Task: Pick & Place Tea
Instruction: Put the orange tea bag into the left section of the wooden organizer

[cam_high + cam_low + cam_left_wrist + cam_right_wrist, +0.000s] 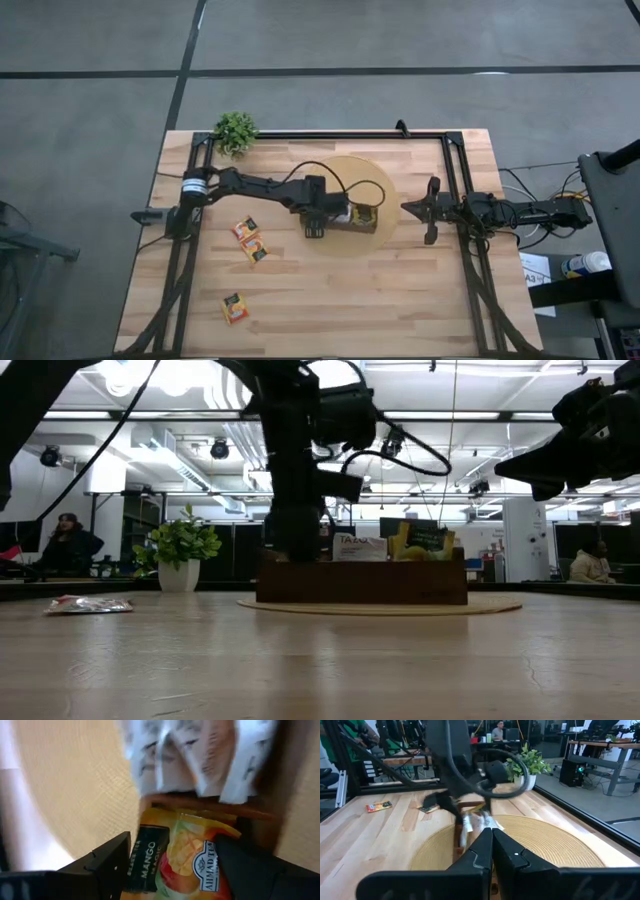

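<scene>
My left gripper [175,847] stands over the left end of the long brown box [352,218] and is open around a yellow-red-black mango tea sachet [187,855]. White sachets [200,765] fill the compartment beyond a wooden divider [210,805]. In the low view, white [360,547] and green-yellow sachets [422,539] stick up out of the box [360,582]. Three more sachets [245,228] [256,249] [235,308] lie flat on the table. My right gripper [430,210] waits shut at the mat's right edge, its fingers [492,851] together. My left gripper has the mango sachet between its two fingers [112,862], one at each side edge [145,865]. The fingers come from above, pointing down into the box's left end. Whether the sachet's far edge [200,817] touches the box, I cannot tell.
The box sits on a round woven mat [385,185] at the table's middle. A small potted plant [236,132] stands at the far left corner. Black frame rails [455,190] run along the table's sides. People sit in the room beyond the table [70,545].
</scene>
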